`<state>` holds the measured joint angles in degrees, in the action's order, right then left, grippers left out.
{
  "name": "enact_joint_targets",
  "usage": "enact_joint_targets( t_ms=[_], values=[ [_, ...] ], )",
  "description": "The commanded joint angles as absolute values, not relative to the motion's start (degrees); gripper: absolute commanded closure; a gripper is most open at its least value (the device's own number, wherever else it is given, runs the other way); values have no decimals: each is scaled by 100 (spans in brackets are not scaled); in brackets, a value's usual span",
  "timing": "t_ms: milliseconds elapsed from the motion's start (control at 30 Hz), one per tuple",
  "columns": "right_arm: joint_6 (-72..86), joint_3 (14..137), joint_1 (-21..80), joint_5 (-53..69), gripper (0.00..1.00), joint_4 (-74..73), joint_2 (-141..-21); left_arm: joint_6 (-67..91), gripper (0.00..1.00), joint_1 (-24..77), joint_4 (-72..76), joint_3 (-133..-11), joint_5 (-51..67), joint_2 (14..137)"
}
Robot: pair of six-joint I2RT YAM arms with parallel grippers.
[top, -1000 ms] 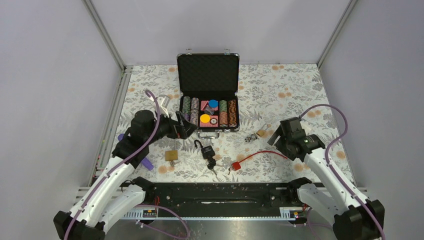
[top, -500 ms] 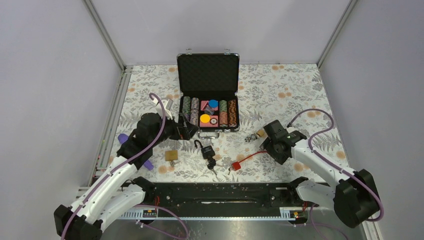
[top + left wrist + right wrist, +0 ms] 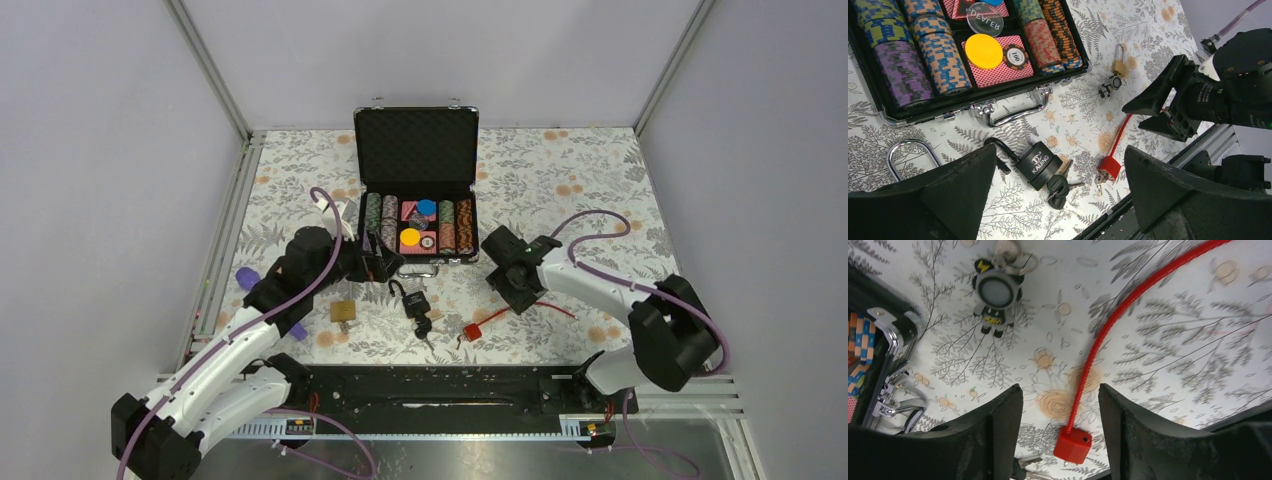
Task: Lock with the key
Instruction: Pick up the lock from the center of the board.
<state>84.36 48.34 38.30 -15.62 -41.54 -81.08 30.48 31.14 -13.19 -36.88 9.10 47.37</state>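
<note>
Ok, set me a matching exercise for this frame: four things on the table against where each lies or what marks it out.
Things:
1. black round padlock
2. red block-shaped cable lock
3. square brass padlock
4. yellow plastic disc

Descriptions:
a. inside the open black chip case
b. furthest left of the four in the overhead view
c. keys at its base
d. long thin cord trailing off it

Pairs: 1-c, 2-d, 3-b, 4-a

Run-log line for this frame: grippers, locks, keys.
left gripper: open, empty, near black padlock | right gripper: open, empty, above red cable lock | keys: untouched
</note>
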Motion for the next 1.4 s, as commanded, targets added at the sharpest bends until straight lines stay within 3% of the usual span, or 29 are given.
enact_joint_targets(
  t_ms=[0, 400, 767, 833, 900, 967, 1367],
  values=[
    [9155, 5236, 4161, -1777, 38, -4499, -8550, 3077, 1, 3138, -995, -3648, 663, 4733],
    [9721, 5368, 4579, -1758, 47, -4818, -9230, 3107, 1, 3140, -1207, -3543, 281, 4520],
    [9828, 5302, 4579, -1800, 67, -4634, -9648, 3158, 1, 3226, -1226, -3519, 361, 4596],
    [9826, 5236, 4579, -1786, 75, -4536, -9692, 3180, 1, 3270, -1153, -3481, 443, 4647],
    [9799, 5160, 4579, -1775, 95, -4425, -9675, 3192, 1, 3314, -1041, -3437, 583, 4695],
    [9696, 5158, 4579, -1844, 100, -4413, -9529, 3226, 1, 3357, -881, -3369, 740, 4767],
    [8422, 4667, 4588, -2589, 100, -4096, -7324, 3743, 2, 3653, 1023, -3309, 2414, 6386]
  ],
)
